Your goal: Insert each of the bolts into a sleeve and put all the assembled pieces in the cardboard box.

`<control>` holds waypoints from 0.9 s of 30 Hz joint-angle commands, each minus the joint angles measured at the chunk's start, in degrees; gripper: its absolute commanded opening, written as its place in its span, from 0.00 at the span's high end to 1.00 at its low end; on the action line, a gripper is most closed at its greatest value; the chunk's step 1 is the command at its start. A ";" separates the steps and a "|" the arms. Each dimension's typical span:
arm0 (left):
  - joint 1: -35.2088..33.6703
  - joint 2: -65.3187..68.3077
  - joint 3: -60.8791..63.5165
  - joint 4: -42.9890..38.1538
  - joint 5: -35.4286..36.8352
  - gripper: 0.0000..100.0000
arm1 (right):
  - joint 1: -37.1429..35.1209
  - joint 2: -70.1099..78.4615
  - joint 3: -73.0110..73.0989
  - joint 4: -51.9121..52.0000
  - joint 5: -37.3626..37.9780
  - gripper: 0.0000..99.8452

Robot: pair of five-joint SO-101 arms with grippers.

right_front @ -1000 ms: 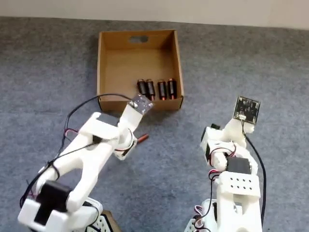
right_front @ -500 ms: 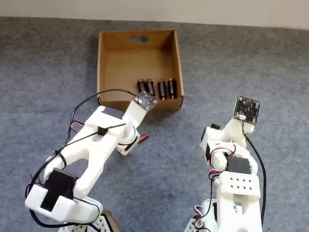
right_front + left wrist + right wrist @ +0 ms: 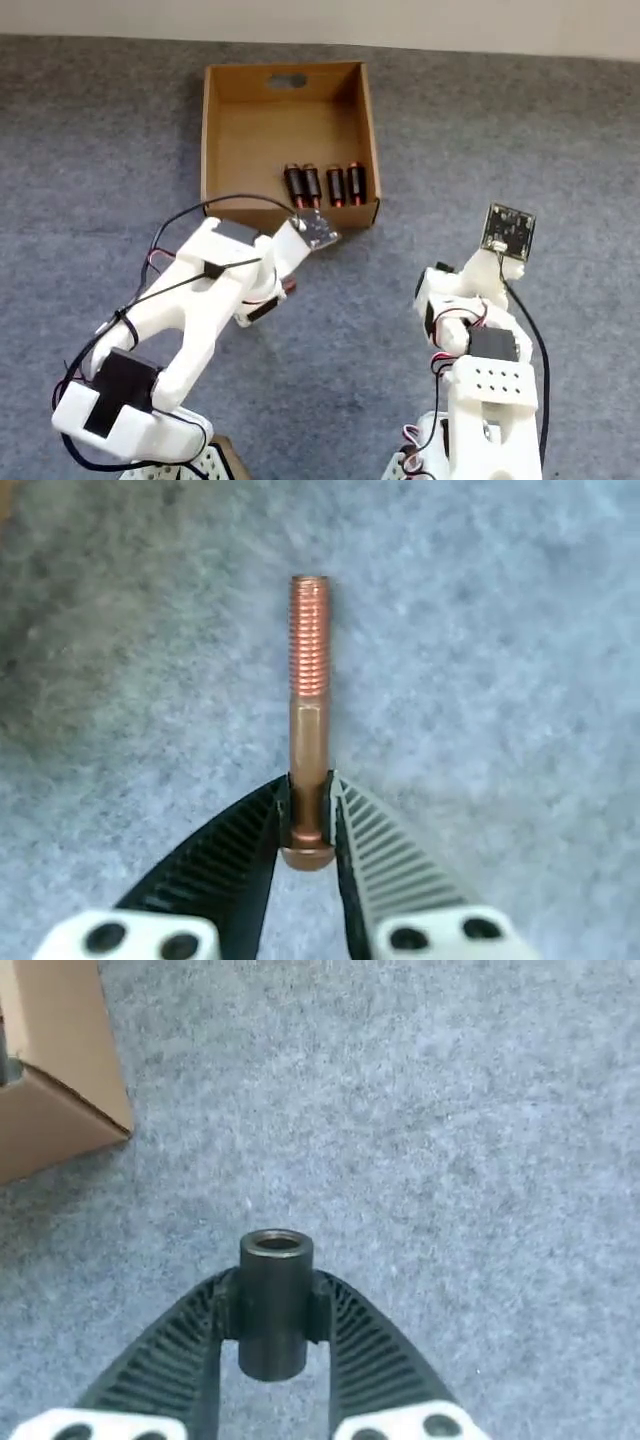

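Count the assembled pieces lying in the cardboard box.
4. The assembled pieces lie side by side in a row against the near wall of the cardboard box, toward its right corner. None looks hidden.

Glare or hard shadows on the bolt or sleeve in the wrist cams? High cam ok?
Left wrist view: bolt in the left gripper shows soft sheen, no glare; dim shadow patch on the carpet. Right wrist view: sleeve in the right gripper evenly lit, faint rim highlight. High view: soft shadows only, along the cardboard box walls.
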 commanded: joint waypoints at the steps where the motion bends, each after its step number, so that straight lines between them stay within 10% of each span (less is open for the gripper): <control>1: 1.36 -0.66 -3.47 6.59 -6.07 0.99 | -0.48 -1.01 -0.40 -1.10 -0.70 0.99; 9: 6.90 -0.04 -6.99 15.03 -22.86 0.99 | -0.48 -1.01 -0.31 -1.10 -0.70 0.99; 27: 7.16 -0.66 -10.07 14.33 -21.10 0.78 | -0.48 -1.01 -0.22 -1.10 -0.62 0.99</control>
